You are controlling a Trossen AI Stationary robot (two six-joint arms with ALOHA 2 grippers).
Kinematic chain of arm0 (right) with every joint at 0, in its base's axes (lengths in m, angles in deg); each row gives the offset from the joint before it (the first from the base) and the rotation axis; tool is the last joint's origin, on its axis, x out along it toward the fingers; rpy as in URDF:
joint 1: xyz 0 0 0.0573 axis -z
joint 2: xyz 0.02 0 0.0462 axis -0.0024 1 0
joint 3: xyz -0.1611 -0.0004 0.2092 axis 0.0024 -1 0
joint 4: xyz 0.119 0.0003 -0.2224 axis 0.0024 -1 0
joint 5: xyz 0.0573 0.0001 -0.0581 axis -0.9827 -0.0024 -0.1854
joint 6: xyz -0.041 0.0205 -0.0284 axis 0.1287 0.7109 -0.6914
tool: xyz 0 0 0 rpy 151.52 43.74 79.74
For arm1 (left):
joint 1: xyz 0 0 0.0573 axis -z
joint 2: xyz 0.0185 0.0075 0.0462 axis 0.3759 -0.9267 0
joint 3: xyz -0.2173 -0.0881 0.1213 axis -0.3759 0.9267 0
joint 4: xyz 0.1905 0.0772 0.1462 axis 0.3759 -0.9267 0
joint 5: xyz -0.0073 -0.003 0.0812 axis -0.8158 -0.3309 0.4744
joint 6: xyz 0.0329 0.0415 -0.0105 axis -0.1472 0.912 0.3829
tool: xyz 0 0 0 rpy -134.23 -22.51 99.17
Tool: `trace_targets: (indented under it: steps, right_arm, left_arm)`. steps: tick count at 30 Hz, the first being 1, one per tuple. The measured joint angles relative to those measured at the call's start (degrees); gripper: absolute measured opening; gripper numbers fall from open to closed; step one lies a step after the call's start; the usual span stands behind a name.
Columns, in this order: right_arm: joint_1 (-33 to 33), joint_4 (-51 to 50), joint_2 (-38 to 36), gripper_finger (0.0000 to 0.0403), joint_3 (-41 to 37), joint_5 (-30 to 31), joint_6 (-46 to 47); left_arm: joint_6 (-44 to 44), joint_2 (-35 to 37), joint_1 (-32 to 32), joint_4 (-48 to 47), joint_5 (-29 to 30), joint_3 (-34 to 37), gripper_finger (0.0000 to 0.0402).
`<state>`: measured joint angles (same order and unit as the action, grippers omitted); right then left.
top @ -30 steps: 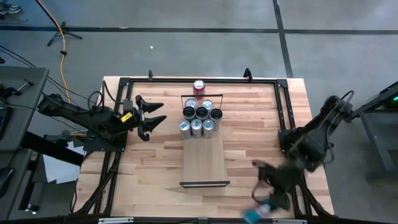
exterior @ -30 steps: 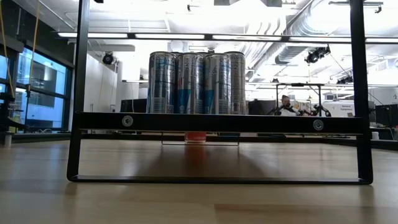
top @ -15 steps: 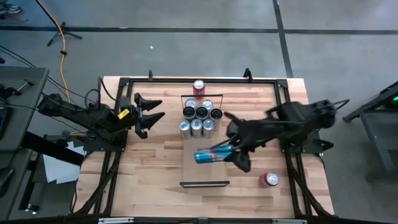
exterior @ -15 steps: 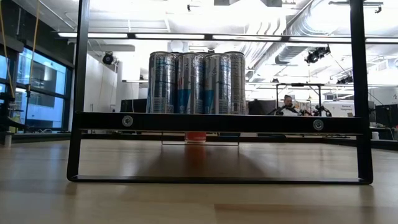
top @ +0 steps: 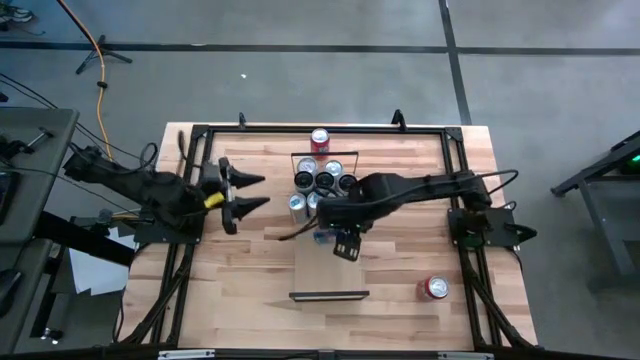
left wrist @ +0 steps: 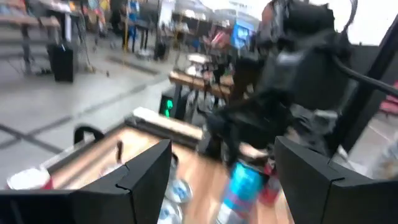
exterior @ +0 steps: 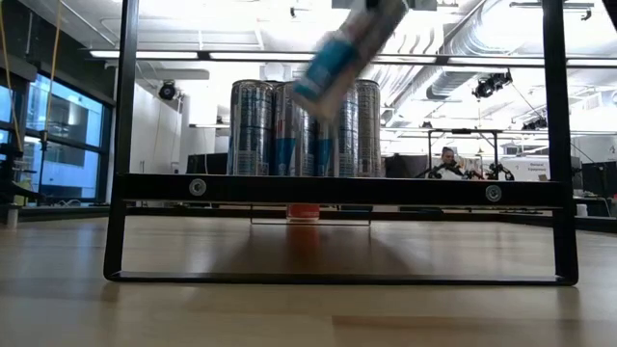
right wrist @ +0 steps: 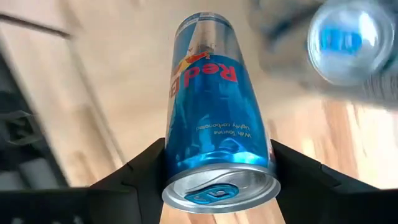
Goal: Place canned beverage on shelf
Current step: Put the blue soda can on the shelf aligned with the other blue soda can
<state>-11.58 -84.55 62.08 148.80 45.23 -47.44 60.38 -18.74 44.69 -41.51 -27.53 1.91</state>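
Above the pale smooth-grained shelf (top: pixel 328 262), just before the cluster of upright silver cans (top: pixel 324 182): right gripper (right wrist: pixel 217 165) pinching a slim blue-and-silver can (right wrist: pixel 214 109), tilted. Left gripper (top: pixel 250 190) beside the shelf, fingers spread, holding nothing.

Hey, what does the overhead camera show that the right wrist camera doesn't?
Only the high view shows the left gripper waiting open at the table's left, a red can beyond the shelf, and another red can near the right edge. Only the right wrist view shows the blue can clamped between the right gripper's fingers. Both show silver cans.
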Motion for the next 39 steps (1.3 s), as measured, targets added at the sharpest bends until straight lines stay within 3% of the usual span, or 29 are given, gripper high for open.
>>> trace_targets:
  steps: [3, 10, 19, 25, 30, 37, 39]
  right_arm:
    - [0.2, -2.0, 1.5, 0.0221, -2.1, 0.5, 0.7]
    - [0.1, -1.3, 2.6, 0.0221, -7.6, -4.3, 1.0]
    - [-0.1, -0.3, 2.6, 0.0221, -10.3, -5.0, 1.0]
    - [-0.1, 1.9, 2.6, 0.0221, -10.3, -5.1, 0.3]
    - [-0.1, 2.0, 2.6, 0.0221, -10.3, -5.1, -0.9]
    - [-0.2, 2.2, 2.6, 0.0221, -10.3, -5.1, -2.1]
    - [-0.3, 2.2, 2.6, 0.0221, -10.3, -5.1, -2.5]
  left_arm:
    - [-3.1, -1.1, 1.9, -4.8, -0.5, 0.1, 0.0243]
    - [-10.8, -5.4, 5.4, -10.5, -1.7, 0.1, 0.0243]
    - [-16.4, -16.9, 6.4, -10.1, -6.1, 0.1, 0.0243]
    - [-17.5, -25.6, 6.4, -3.0, -6.1, 0.1, 0.0234]
    - [-16.7, -31.9, 6.4, 1.7, -6.1, 0.1, 0.0175]
    - [-19.4, -38.2, 5.6, 3.2, -5.9, 0.1, 0.0017]
    - [-20.4, -39.9, 5.5, 4.5, -5.9, 0.1, 0.0011]
